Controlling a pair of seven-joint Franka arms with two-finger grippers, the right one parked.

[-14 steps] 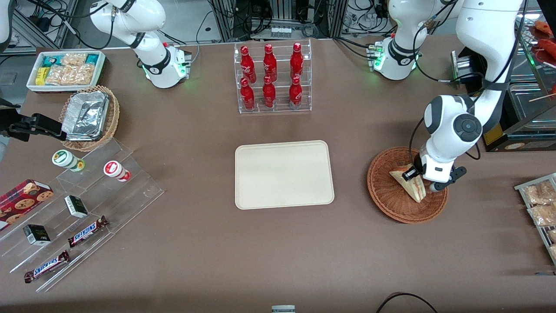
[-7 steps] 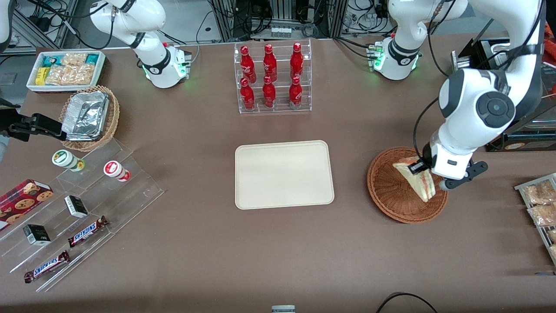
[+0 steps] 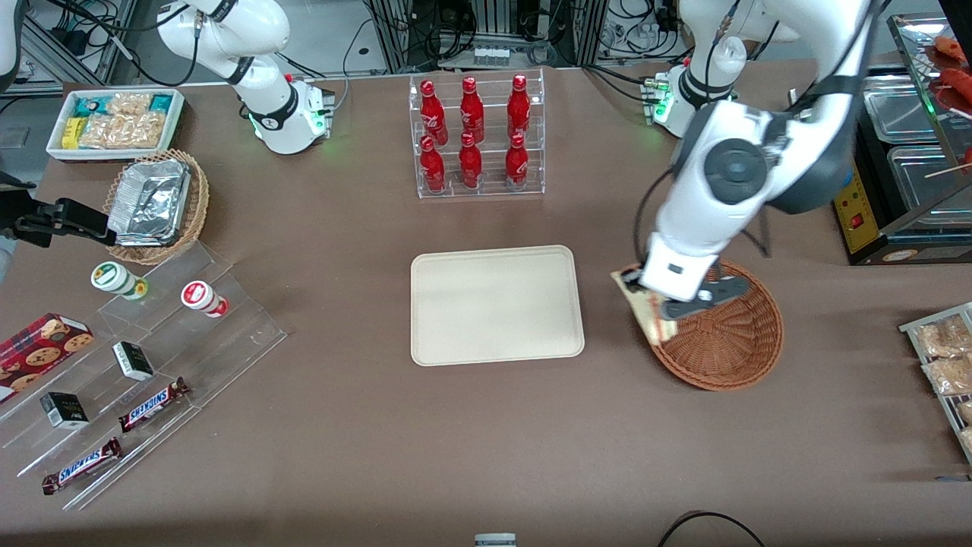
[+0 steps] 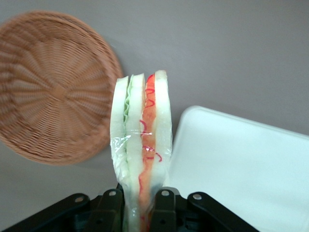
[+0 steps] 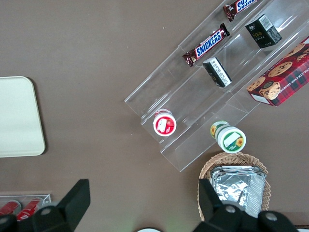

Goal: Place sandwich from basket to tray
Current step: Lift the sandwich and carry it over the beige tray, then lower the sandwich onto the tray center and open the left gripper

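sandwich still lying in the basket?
No. The end effector holds the sandwich clear of the basket, which lies bare.

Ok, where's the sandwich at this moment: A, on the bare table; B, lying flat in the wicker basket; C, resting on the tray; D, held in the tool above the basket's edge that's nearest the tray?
D: the tool is shut on the sandwich, which hangs over the basket rim nearest the tray, not yet over the tray.

Brown table, cable-strewn equip racks at edge
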